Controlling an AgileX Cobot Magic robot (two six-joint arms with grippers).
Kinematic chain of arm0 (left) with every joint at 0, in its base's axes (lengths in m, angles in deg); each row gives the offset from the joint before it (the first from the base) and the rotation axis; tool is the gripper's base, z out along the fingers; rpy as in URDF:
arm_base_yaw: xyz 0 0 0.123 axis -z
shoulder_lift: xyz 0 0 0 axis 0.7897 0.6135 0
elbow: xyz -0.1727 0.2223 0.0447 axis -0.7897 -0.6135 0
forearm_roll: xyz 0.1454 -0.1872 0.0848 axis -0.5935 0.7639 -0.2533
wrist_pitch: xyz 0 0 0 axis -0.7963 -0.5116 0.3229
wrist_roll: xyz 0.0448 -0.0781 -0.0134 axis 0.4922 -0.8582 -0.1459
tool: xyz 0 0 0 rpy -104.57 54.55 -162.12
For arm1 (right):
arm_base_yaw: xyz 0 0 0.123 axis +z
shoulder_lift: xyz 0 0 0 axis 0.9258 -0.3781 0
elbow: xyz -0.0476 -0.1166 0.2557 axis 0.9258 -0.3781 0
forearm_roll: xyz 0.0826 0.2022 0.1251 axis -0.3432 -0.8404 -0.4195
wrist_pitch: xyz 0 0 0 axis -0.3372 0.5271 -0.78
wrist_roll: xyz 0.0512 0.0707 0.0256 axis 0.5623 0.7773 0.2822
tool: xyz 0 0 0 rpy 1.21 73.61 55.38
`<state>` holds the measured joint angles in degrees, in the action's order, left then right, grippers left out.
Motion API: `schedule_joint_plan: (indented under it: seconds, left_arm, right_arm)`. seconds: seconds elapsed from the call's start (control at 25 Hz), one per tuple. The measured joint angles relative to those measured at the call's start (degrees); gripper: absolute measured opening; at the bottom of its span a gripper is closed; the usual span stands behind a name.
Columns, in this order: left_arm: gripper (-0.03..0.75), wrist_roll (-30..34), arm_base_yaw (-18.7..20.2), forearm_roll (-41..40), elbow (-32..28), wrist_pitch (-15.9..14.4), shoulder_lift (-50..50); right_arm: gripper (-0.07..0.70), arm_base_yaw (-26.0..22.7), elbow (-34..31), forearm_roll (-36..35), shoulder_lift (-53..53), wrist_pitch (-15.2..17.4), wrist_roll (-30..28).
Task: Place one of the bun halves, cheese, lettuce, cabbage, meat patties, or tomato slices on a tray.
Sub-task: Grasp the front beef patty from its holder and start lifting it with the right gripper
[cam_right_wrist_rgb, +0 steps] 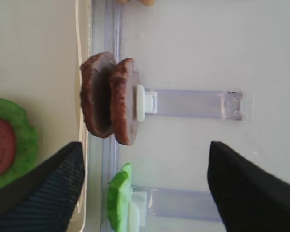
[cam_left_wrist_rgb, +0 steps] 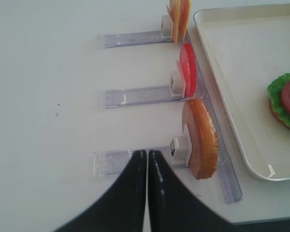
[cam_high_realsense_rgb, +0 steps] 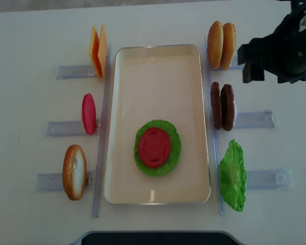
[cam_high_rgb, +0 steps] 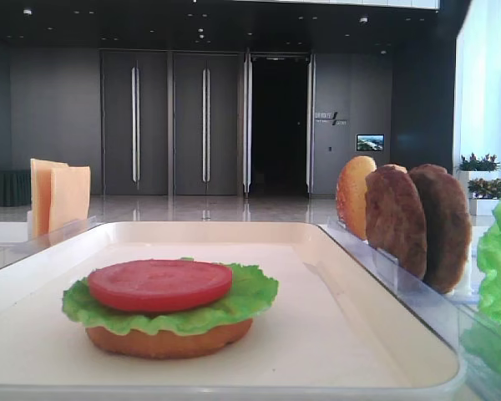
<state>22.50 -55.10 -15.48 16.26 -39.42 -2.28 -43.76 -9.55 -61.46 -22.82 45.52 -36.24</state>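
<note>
The patties (cam_right_wrist_rgb: 108,99) are standing on edge, two side by side, in a clear rack (cam_right_wrist_rgb: 191,104) just outside the tray's (cam_high_realsense_rgb: 158,61) right rim; in the overhead view they are sitting right of centre, between the spare buns (cam_high_realsense_rgb: 221,45) above and the loose lettuce (cam_high_realsense_rgb: 232,176) below. On the tray, lower middle, a stack is already lying: bun base (cam_high_rgb: 167,338), lettuce leaf (cam_high_rgb: 250,292), tomato slice (cam_high_rgb: 160,284).

The right claw (cam_right_wrist_rgb: 145,169) is hanging released, its two dark fingers (cam_right_wrist_rgb: 43,188) spread wide across the bottom of the wrist view, with the patties above the gap and nothing between the jaws. In the overhead view that arm is showing at the upper right, clear of the rack. The left claw (cam_left_wrist_rgb: 147,159) is sitting clenched, tips pressed together and holding nothing, over the tabletop (cam_left_wrist_rgb: 48,96) beside the left-hand bun (cam_left_wrist_rgb: 201,139).

A patty is probably the next layer. It looks like a stiff, light moulded disc with a rough surface, so it should be gripping well and not crushing. Since the two are nearly touching, the safer hold is likely across the faces of the outer one, high on its upper edge, lifting straight out so its neighbour is not being dragged along. Laid flat on the tomato, it may be sliding on that glossy top.
</note>
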Motion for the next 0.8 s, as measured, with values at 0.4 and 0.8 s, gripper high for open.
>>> schedule_joint_plan:
  seconds: [0.4, 0.8]
  left_arm:
    - [0.0, 0.0, 0.0, 0.0, 0.0, 0.0, 0.0]
    - [0.0, 0.0, 0.0, 0.0, 0.0, 0.0, 0.0]
  right_arm:
    - [0.534, 9.23, 8.48, 1.53, -12.25, 1.3, 3.25]
    - [0.534, 10.93, 12.06, 1.55, -18.34, 1.84, 3.6]
